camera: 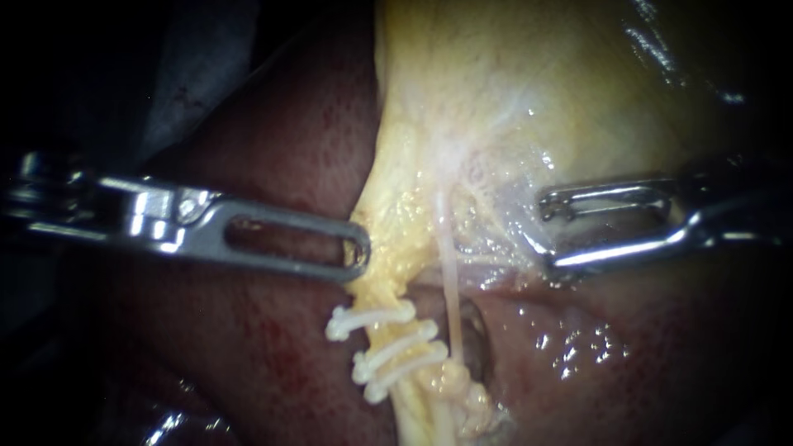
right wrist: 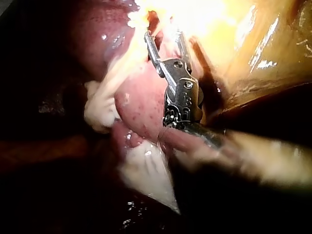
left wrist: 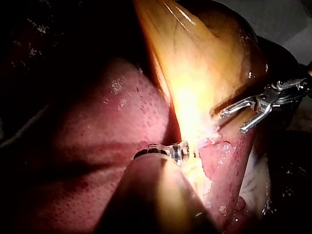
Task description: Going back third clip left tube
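Mid-left, the left instrument [camera: 357,252] is laid tip-first against yellow tissue [camera: 388,223]; any grip cannot be told. At lower centre, three clips [camera: 384,345] are set across the left tube [camera: 387,289], which runs top to bottom. Mid-right, the right instrument [camera: 549,234] is held with jaws apart and empty. The clips lie down-left of it, so a rightward withdrawal is judged clear.

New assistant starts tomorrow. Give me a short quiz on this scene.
1. How many white plastic clips sit on the yellow fat-covered left tube?
2. True or false: the slender metal right instrument is shut on the thin pale tube.
3. The slotted metal left instrument has its tip at: A) the yellow tissue's edge, B) a clip, C) the thin tube.
Key: 1 three; 2 false, it is open; 3 A.
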Robot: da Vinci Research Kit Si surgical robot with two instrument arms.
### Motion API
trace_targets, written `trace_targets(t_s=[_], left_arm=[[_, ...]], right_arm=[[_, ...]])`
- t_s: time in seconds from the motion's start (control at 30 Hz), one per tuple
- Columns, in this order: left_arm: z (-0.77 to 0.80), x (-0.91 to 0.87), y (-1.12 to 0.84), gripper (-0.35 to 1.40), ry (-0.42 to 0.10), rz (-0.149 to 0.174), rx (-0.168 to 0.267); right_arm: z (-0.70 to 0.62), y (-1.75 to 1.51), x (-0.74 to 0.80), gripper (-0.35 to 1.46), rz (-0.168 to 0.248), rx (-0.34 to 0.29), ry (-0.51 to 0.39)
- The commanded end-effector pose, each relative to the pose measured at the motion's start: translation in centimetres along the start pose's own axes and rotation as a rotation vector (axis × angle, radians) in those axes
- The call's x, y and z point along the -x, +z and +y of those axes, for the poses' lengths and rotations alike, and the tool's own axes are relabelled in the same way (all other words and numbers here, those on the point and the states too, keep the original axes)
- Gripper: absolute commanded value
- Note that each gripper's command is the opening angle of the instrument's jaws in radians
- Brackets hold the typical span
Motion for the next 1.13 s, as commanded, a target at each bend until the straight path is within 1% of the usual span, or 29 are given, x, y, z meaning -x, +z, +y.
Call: trace_targets(t_s=[0.03,0.17,0.3,0.37,0.43,0.5,0.6,0.67,1.13], left_arm=[[0.01,0.00,0.01,-0.35,0.001,0.000,0.000],[0.05,-0.01,0.10,-0.35,0.003,-0.005,0.004],[0.11,-0.11,0.40,-0.35,0.011,0.006,0.001],[0.13,-0.17,0.59,-0.35,0.016,0.014,-0.001],[0.11,-0.21,0.74,-0.35,0.020,0.020,-0.003],[0.08,-0.23,0.81,-0.35,0.023,0.021,-0.003],[0.00,-0.23,0.86,-0.35,0.024,0.023,-0.004],[-0.02,-0.22,0.88,-0.35,0.023,0.023,-0.004],[-0.03,-0.19,0.85,-0.35,0.026,0.029,-0.009]], right_arm=[[0.00,-0.01,0.00,0.45,0.000,0.000,0.001],[0.00,-0.03,0.00,0.45,-0.001,-0.001,0.001],[-0.01,-0.04,0.00,0.45,0.001,0.001,-0.005],[-0.02,-0.05,0.00,0.45,0.000,0.000,-0.004],[-0.03,-0.07,-0.01,0.45,0.002,0.002,-0.003],[-0.04,-0.09,-0.02,0.45,0.002,0.002,-0.002],[-0.05,-0.12,-0.04,0.45,0.004,0.005,-0.005],[-0.06,-0.13,-0.06,0.45,0.006,0.008,-0.008],[-0.06,-0.17,-0.08,0.44,0.008,0.012,-0.009]])
